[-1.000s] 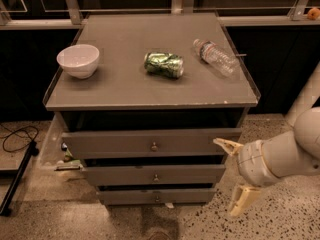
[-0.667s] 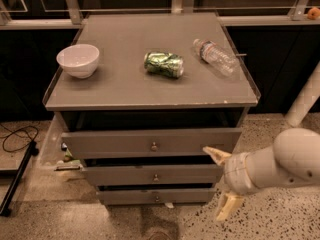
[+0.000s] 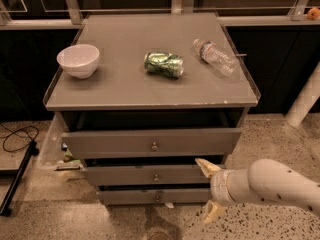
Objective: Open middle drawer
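Note:
The grey cabinet has three stacked drawers. The middle drawer (image 3: 120,175) has a flat grey front of medium height with a small round metal knob (image 3: 156,177) at its centre. Its front stands slightly behind the top drawer's front. My gripper (image 3: 206,189) is open, with one cream finger (image 3: 206,167) up at the middle drawer's right end and the other low near the floor. It sits to the right of the knob and holds nothing.
The top drawer (image 3: 110,143) stands slightly out and the slim bottom drawer (image 3: 125,197) sits below. On the cabinet top (image 3: 125,89) are a white bowl (image 3: 78,60), a crushed green can (image 3: 164,64) and a plastic bottle (image 3: 216,57). A black cable (image 3: 17,136) lies on the floor at left.
My arm has swung left and lower, bringing the gripper from the cabinet's right side to the front of the middle drawer's right end. The drawers have not moved.

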